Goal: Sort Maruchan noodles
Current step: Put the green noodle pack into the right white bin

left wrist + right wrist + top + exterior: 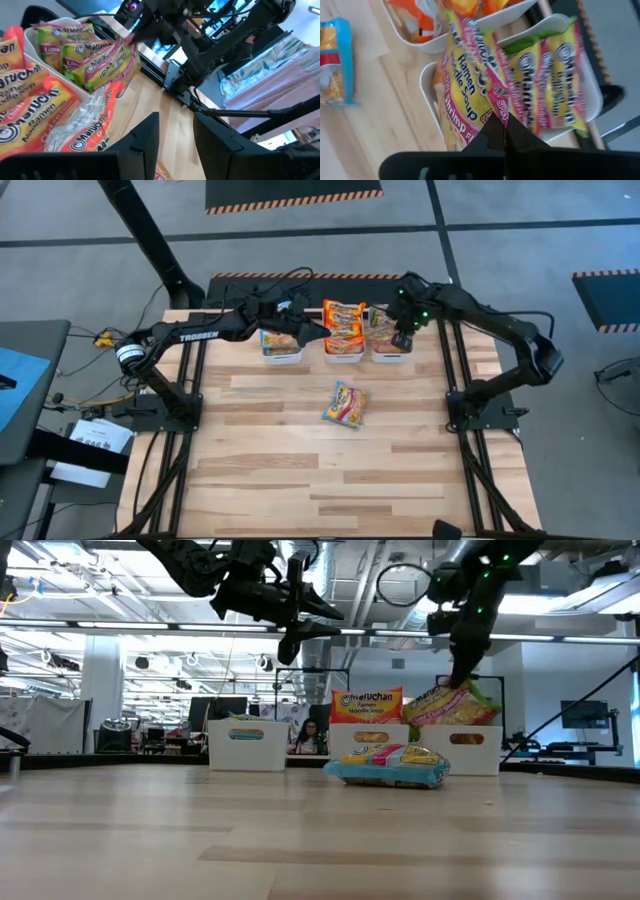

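Loose noodle packet (pixel 345 404): flat rectangular plastic, blue-edged with a yellow noodle picture, glossy and crinkled, lying alone near the centre of the surface (pixel 300 480), at 6 o'clock from the bins. Pale wood planking lies bare around it on all sides.

Held packet (pixel 485 80): yellow and pink, "Shrimp" lettering, pinched by one edge and hanging over the right bin (pixel 391 352).

Three white rectangular plastic bins in a row at 12 o'clock, near the far edge: left bin (pixel 281 350), middle bin (pixel 343 352) heaped with orange packets (pixel 343 320), right bin with green-edged packets (pixel 560 75).

Right claw (pixel 505 135): fingers pressed together on the held packet.

Left claw (pixel 175 135): fingers partly apart, holding nothing, raised between the left and middle bins.
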You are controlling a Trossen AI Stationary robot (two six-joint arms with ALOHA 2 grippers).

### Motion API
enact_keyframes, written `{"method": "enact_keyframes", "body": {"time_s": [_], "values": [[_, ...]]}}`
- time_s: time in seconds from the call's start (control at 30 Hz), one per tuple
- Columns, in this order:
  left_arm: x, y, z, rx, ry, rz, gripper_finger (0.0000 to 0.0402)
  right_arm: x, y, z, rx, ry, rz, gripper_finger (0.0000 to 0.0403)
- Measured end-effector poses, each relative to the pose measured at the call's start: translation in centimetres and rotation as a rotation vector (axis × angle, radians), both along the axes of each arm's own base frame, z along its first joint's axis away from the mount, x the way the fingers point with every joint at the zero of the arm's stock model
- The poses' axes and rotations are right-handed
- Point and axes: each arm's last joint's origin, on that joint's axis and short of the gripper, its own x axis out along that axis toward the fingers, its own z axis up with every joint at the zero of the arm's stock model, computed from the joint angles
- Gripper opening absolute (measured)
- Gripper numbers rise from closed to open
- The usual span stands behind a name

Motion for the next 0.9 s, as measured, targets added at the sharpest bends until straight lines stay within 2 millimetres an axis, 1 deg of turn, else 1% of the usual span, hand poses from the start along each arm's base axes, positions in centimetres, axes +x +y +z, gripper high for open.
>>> {"method": "enact_keyframes", "body": {"time_s": [0.17, 0.37, 0.47, 0.8, 0.9], "values": [[0.0, 0.1, 0.0, 0.008, 0.001, 0.012, 0.0105, 1.0, 0.4, -0.9, 0.028, 0.043, -0.03, 0.0001], [-0.1, 0.3, 0.0, 0.008, 0.002, 0.022, 0.0105, 0.9, 1.0, -1.2, 0.085, 0.069, -0.1, 0.0007], [-0.3, 0.5, 0.0, 0.008, 0.002, 0.029, 0.0105, 0.8, 1.1, -1.2, 0.096, 0.082, -0.103, 0.0026], [-0.6, 1.1, 0.0, 0.008, 0.002, 0.047, 0.0105, 0.5, 1.3, -1.3, 0.112, 0.109, -0.133, 0.012], [-0.6, 1.1, 0.0, 0.008, 0.002, 0.047, 0.0105, 0.2, 1.6, -0.8, 0.119, 0.114, -0.141, 0.0139]]}}
